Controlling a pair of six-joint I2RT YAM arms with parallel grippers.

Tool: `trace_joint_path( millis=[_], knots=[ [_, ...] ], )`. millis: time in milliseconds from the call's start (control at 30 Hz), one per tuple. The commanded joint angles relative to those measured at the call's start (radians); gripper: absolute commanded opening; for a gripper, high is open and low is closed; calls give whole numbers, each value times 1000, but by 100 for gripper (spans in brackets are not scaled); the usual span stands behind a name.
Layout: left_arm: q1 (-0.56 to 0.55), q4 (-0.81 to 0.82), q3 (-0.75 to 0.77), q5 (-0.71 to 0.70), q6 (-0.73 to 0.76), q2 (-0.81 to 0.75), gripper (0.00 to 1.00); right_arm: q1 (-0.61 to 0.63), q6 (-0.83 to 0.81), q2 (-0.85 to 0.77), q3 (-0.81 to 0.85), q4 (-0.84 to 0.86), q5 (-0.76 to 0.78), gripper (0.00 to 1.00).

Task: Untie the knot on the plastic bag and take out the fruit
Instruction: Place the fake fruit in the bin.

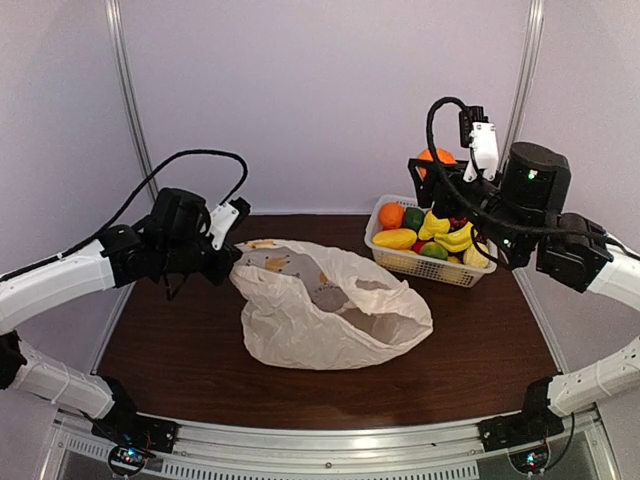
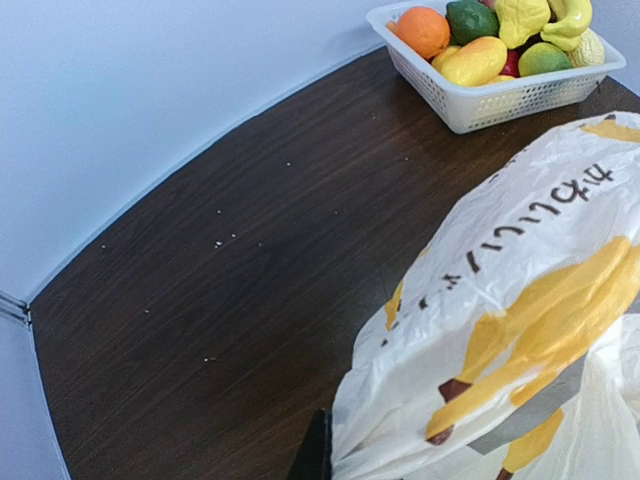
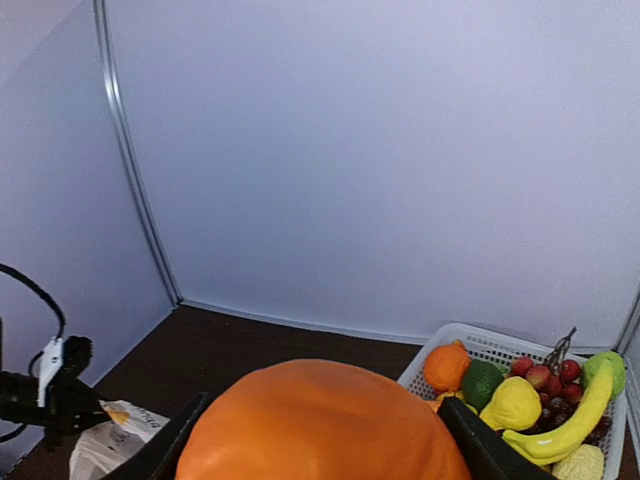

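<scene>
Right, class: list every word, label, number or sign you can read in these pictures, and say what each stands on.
No text can be quoted.
Plastic bag: a row of dark printed characters, tilted and crinkled, not readable.
Basket: none visible.

**Figure. A robot manipulation cell of a laboratory kind.**
A dark wood-grain table is shown closed in at the back and sides by plain pale panels, which are joined by metal corner strips. Two white-and-black arms, the left arm and the right arm, are mounted on a metal rail along the near edge, with black cables left looped in the open. Small lit indicator lights are seen at the bases. Props are laid out on the tabletop: toy-like fruit heaped in a white lattice basket, and a crinkled plastic bag.
</scene>
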Motion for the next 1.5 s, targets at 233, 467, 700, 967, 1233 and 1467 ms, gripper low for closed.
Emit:
trace_joint_path(
  millis=[233, 467, 700, 967, 1233, 1467],
  knots=[
    [93, -12, -2, -119, -40, -33, 0, -541, 63, 136, -69, -173, -277, 63],
    [108, -10, -4, -108, -45, -24, 0, -740, 50, 378, 37, -174, -420, 63],
    [108, -10, 5, -41, -53, 24, 0, -798, 33, 539, 149, -213, -330, 66],
    [108, -13, 10, -14, -55, 48, 0, -821, 35, 624, 190, -216, -329, 72],
    [108, -14, 14, -4, -55, 64, 0, -828, 41, 631, 189, -213, -322, 83],
    [108, -16, 17, 10, -54, 74, 0, -834, 41, 631, 192, -216, -320, 89]
  ],
)
